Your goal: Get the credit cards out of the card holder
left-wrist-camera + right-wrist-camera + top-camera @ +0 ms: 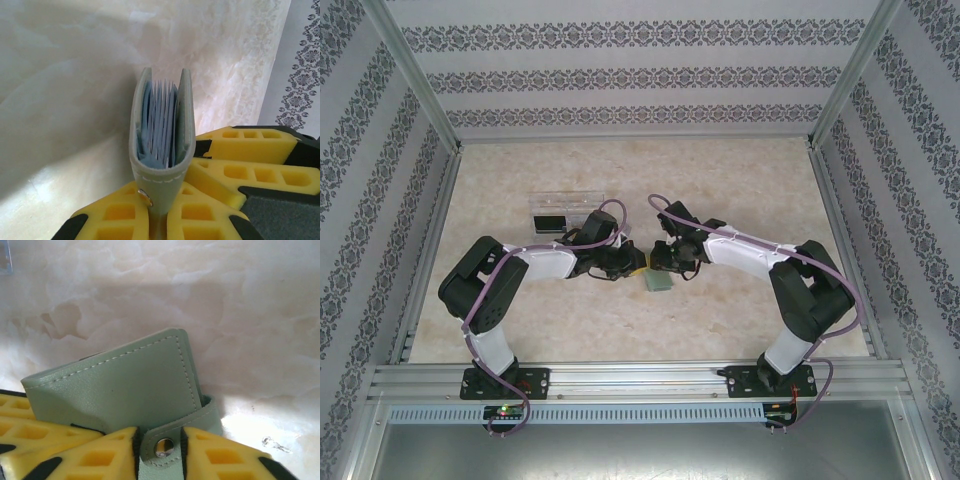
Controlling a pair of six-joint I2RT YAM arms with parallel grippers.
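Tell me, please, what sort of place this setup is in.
Probably a robot test cell in a lab, not a home: a marble-look table boxed in by wallpapered panels, with the left arm and right arm bolted to an aluminium frame.

Between the right tool's (159, 460) fingers the card holder's (125, 385) tab (167, 432) ran off the bottom edge. They hadn't pinched it yet. Just ahead of the left tool (150, 217), the credit cards were lost among blue-grey pockets (161, 120).
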